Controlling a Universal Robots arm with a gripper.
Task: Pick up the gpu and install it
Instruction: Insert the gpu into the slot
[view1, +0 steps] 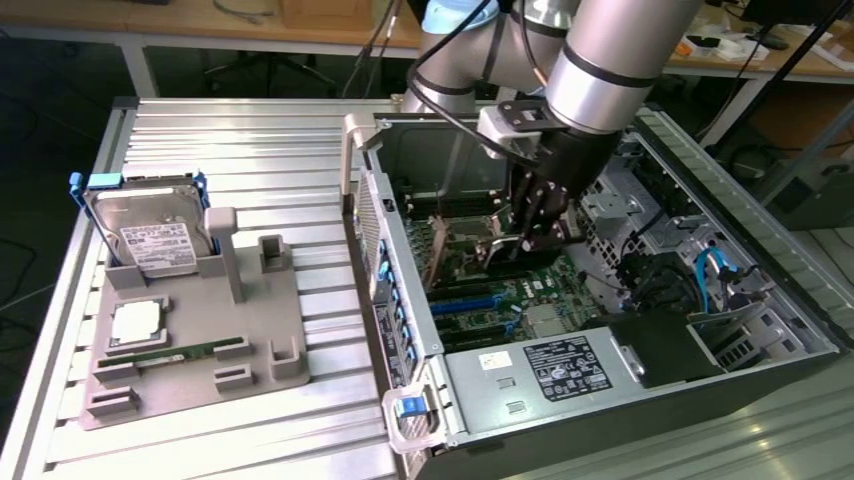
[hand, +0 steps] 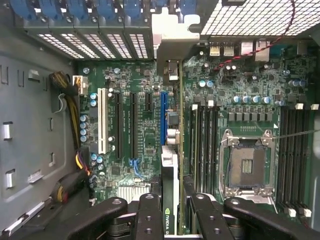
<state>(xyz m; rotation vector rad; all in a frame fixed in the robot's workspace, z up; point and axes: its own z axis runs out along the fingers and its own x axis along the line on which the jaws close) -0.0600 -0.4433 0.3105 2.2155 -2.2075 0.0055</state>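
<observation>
exterior view, from its left: the grey parts stand (view1: 267, 300) holds the hard drive (view1: 158, 240) well apart from the work, and inside the open computer case (view1: 400, 330) the gripper (view1: 527, 245) is clamped on the gpu (view1: 514, 262), held on edge over the motherboard (view1: 487, 300). wrist view shows the gpu (hand: 170, 200) between the fingers (hand: 149, 215), its long axis in line with the blue expansion slot (hand: 163, 117) that runs out from under the card's far end; whether its edge is in the slot i cannot tell. i see a thin dark card, a green nvidia strip along its back, silver metal at one end.
</observation>
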